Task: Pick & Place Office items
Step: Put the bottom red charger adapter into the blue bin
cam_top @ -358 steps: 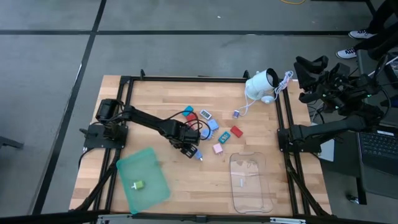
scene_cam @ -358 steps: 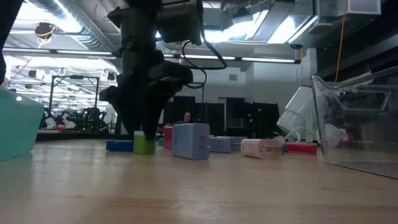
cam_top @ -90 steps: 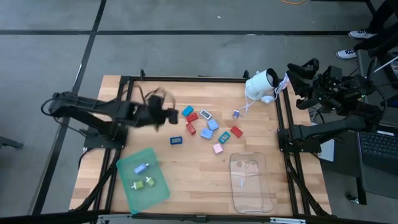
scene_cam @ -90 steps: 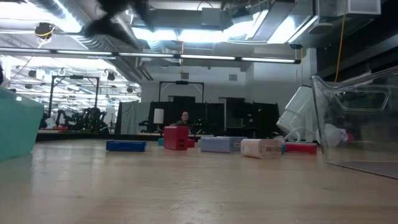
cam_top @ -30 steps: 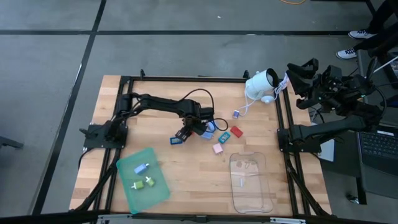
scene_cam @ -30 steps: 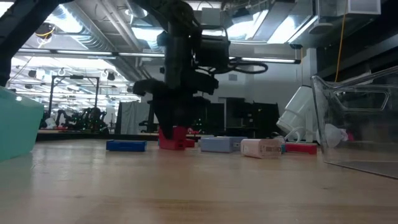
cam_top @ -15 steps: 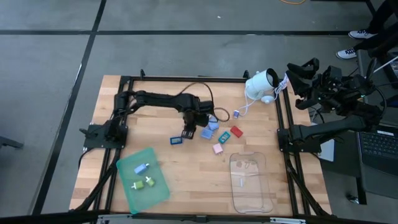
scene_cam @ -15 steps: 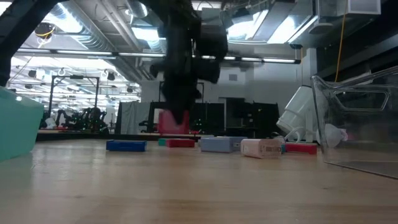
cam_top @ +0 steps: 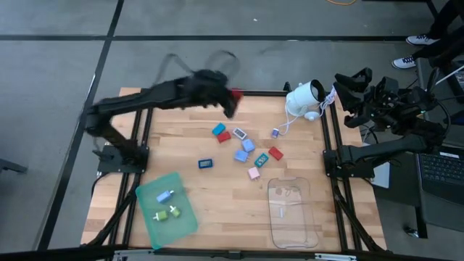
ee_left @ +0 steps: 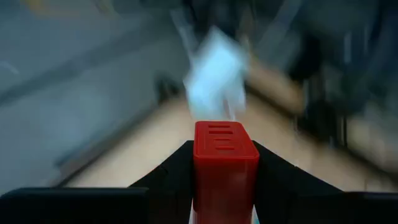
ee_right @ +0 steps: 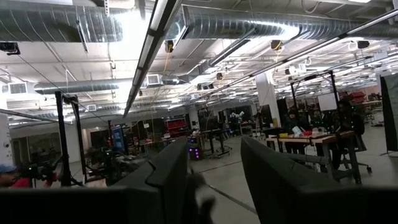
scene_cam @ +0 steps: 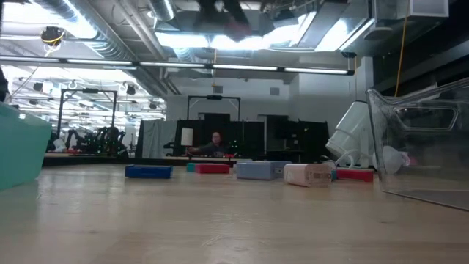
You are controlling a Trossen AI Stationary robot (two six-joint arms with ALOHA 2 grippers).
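Several small office items lie loose mid-table: a blue piece (cam_top: 218, 130), a red piece (cam_top: 225, 136), light blue pieces (cam_top: 248, 145), a second red piece (cam_top: 275, 153), a pink piece (cam_top: 254, 172) and a dark blue piece (cam_top: 206, 164). My left gripper (cam_top: 230, 101) hangs blurred, high over the table's far edge, shut on a red block (ee_left: 225, 162). My right gripper (ee_right: 214, 180) waits raised beyond the table's right edge, open with nothing between its fingers. My left gripper pinches the red block's two opposite sides (ee_left: 198, 177) between its two fingers. The block's ribbed end (ee_left: 221, 132) sticks out past the fingertips. The block is lifted clear, high above the table.
A green tray (cam_top: 168, 210) holding a few small pieces lies at the near left. A clear tray (cam_top: 291, 214) lies at the near right. A white rounded device (cam_top: 306, 99) with a cord stands at the far right. Bare wood lies between the trays.
My left gripper has lifted the red block off the table from among the loose pieces. It has swung fast up and toward the far edge, rolling its wrist as it rose. The other pieces have stayed where they were.
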